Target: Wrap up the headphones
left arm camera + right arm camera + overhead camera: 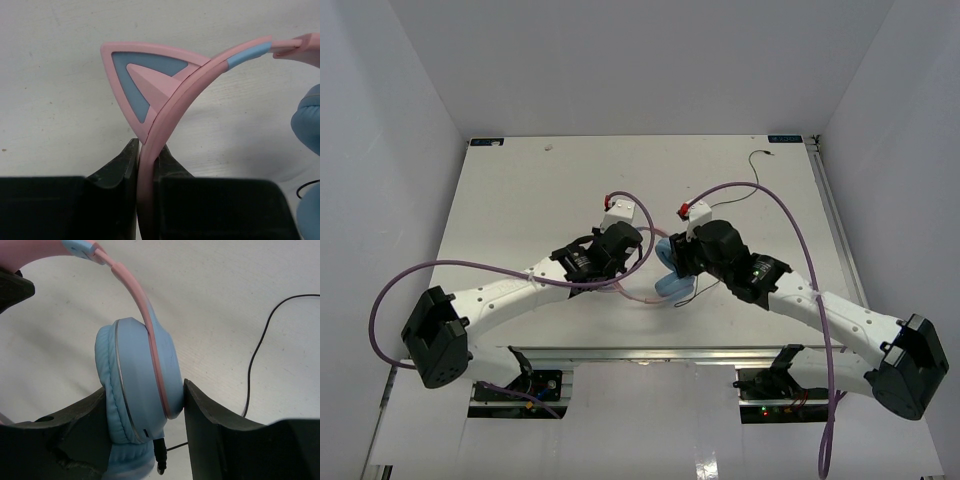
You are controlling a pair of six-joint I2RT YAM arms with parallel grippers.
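The headphones [670,272] hang over the table's middle between both arms. In the left wrist view my left gripper [148,150] is shut on the thin pink headband [172,107], just below a pink-and-blue cat ear [135,75]. My right gripper [145,400] is shut on a light-blue ear cup [140,375], one finger on its cushion and the other on its outer shell. A black plug [160,455] sticks out under this cup. The thin black cable [257,347] trails off over the table to the right.
Thick purple arm cables [790,215] arch over both arms. A metal rail [830,210] runs along the table's right edge and another [670,352] along the front. A black cable end [758,158] lies at the far right. White walls stand on three sides.
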